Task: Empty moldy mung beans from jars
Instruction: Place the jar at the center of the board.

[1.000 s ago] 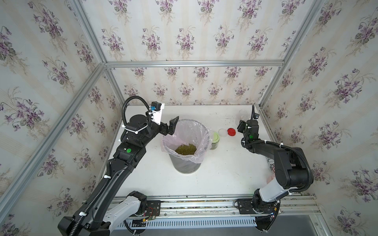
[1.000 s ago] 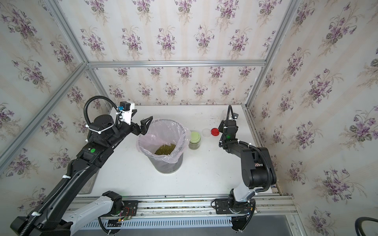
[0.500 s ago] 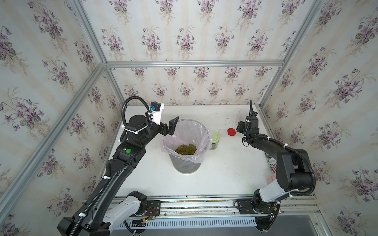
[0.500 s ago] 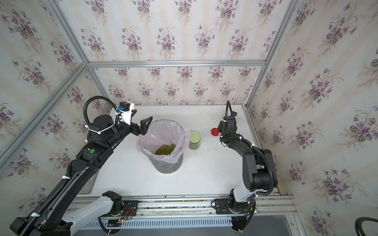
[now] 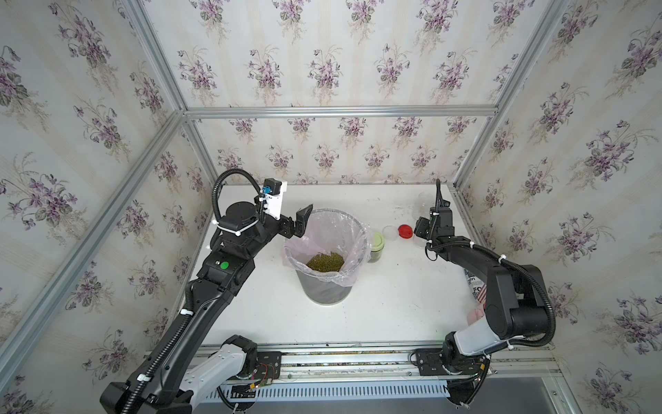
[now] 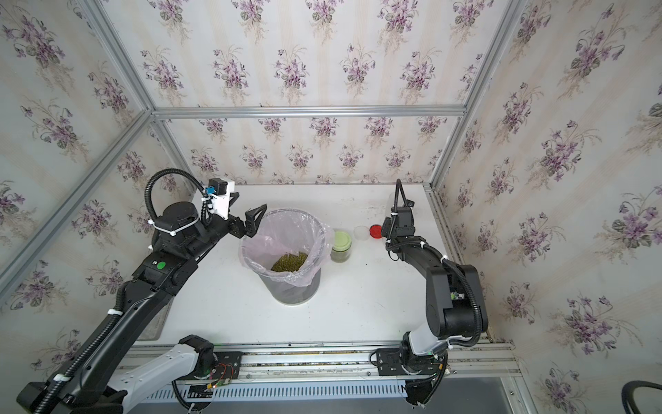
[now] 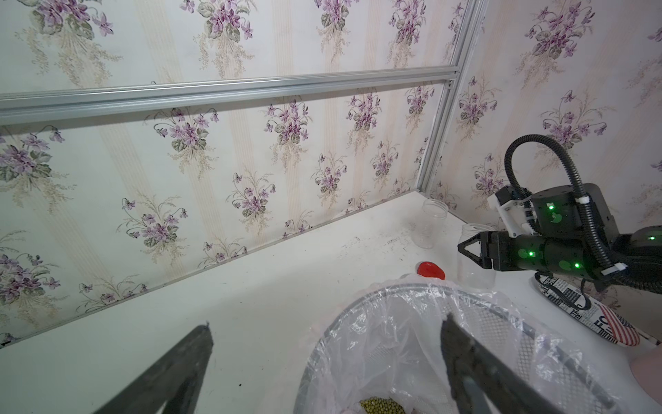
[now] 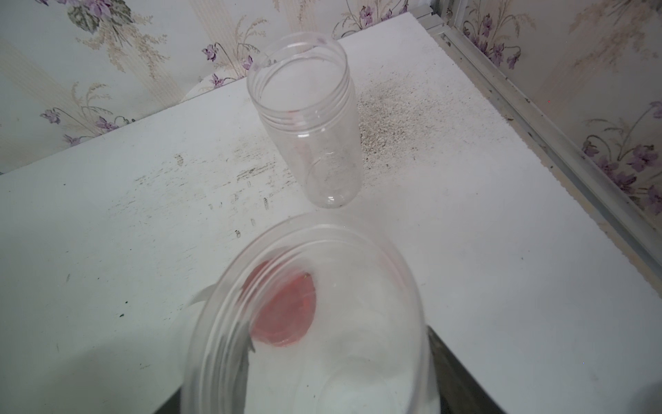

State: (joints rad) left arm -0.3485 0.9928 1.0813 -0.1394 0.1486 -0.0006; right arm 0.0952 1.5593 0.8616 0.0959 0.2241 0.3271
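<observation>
My right gripper (image 8: 333, 376) is shut on an empty clear jar (image 8: 322, 322) with no lid, held upright with its base at or just above the table. In both top views this gripper (image 5: 419, 233) (image 6: 387, 229) sits just right of the red lid (image 5: 405, 231) and the white lid (image 5: 389, 232). A second empty jar (image 8: 315, 125) stands behind it. A jar with a pale green lid (image 5: 377, 245) stands against the bin, with beans inside. Mung beans (image 5: 325, 261) lie in the lined bin (image 5: 361, 229). My left gripper (image 7: 327, 322) hangs open over the bin's left rim, holding nothing.
A printed black-and-white flat item lies at the table's right edge under my right arm. Pale crumbs are scattered near the back right corner (image 8: 390, 118). Wallpapered walls and aluminium posts close in the back and both sides.
My right gripper has dropped lower and shifted slightly, with the empty jar still in it. The left arm has not moved.
</observation>
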